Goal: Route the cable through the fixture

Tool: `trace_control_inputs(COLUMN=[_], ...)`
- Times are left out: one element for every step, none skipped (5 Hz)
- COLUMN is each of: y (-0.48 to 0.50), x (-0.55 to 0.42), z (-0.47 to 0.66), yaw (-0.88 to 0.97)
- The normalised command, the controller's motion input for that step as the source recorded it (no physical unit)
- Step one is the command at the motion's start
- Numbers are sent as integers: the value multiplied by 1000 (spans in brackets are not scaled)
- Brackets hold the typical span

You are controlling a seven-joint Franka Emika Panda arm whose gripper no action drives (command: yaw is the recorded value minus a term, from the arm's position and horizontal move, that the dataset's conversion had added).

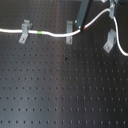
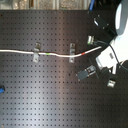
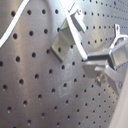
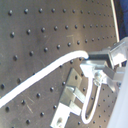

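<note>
The white cable (image 1: pixel 52 34) runs from the first exterior view's left edge across two metal clips (image 1: pixel 23 31) (image 1: pixel 69 32), with its green band (image 1: pixel 39 33) between them. The red band (image 1: pixel 86 29) lies just past the second clip. From there the cable rises, loops over and drops past the third clip (image 1: pixel 109 41) on that clip's right. My gripper (image 1: pixel 81 24) is shut on the cable well past the red band. In the second exterior view the gripper (image 2: pixel 101 47) holds the cable (image 2: pixel 57 54) right of the middle clip (image 2: pixel 72 51). The second wrist view shows the cable (image 4: pixel 47 72) passing through the fingers (image 4: pixel 95 62).
A black perforated board (image 1: pixel 60 85) carries everything. A small blue object (image 2: pixel 2 89) sits at the second exterior view's left edge. The third clip also shows in the second exterior view (image 2: pixel 111 83), below the white arm (image 2: pixel 119 42). A clip (image 3: pixel 70 30) is close in the first wrist view.
</note>
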Motion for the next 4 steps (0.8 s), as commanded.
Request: trace_control_inputs(y=[336,299,19,-99], x=[-218,-52,-2,-25], z=[16,-4,531,747], yaw=[177,223,-146,-297])
